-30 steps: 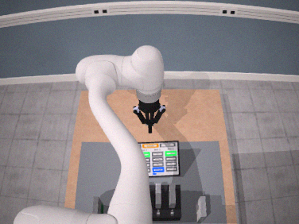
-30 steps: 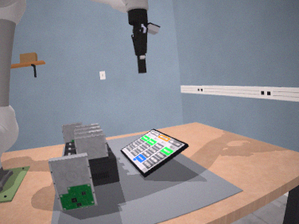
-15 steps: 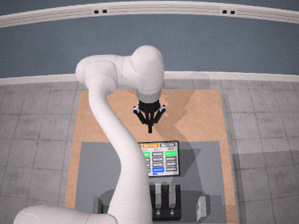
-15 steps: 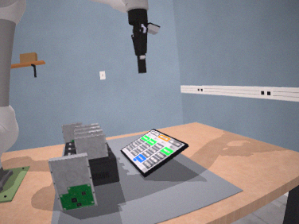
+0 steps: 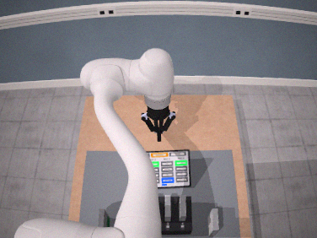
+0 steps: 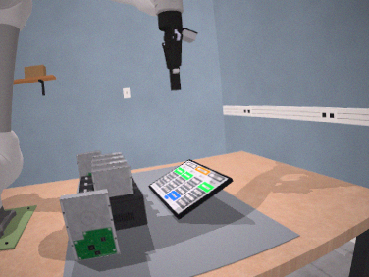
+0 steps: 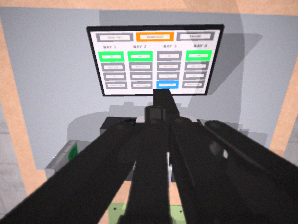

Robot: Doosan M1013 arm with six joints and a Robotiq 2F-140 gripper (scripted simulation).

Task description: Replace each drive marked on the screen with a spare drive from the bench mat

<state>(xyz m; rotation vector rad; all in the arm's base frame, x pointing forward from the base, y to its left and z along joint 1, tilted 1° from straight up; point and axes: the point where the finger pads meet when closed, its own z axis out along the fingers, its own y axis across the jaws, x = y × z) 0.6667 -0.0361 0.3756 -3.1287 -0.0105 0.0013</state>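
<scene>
Above wooden bench, jaws clenched, empty; grey mat on top; blue wall behind.

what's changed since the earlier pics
Nothing visibly changed. The gripper hangs shut and high above the bench, nothing taken hold of or let go. The screen, the dock and the drives in view stayed put.
</scene>
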